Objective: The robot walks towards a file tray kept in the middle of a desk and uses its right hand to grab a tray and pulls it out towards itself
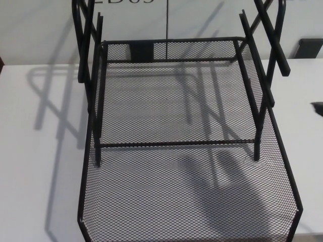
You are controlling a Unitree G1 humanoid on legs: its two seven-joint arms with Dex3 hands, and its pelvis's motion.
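Note:
A black wire-mesh file tray rack stands on the white desk in the head view. Its lower mesh tray sticks out toward me, and its front rim reaches the bottom of the picture. A crossbar spans the rack above the tray. Only a small black bit of my right hand shows at the right edge, apart from the tray's right rim. The hand's shadow lies on the mesh at the lower right. My left hand does not show.
Crossed black uprights rise at both back corners of the rack. A dark flat object lies on the desk at the far right by the white wall. Bare desk runs along the tray's left and right sides.

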